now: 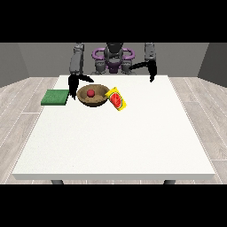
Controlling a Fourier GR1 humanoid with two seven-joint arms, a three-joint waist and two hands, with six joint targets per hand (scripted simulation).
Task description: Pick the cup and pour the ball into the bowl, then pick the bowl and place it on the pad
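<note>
Plainly, the tipped yellow cup [118, 99] bears no legible writing.

At the white table's [115, 142] eleven o'clock, a brown round bowl [93, 95], tipped yellow cup [118, 99] and flat green pad [55, 97] crowd together; elsewhere lies open.

white table [115, 137]: brown bowl [93, 100], yellow cup [118, 99] tipped beside it, green pad [56, 97] at edge.

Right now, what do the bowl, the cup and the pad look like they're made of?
The bowl looks like wood or brown ceramic: a matte, speckled brown surface. The cup, lying tipped beside it, seems glossy plastic, bright yellow with a red picture on the outside. The pad looks like flat green foam or cloth, dull and without shine, though that is uncertain.
</note>
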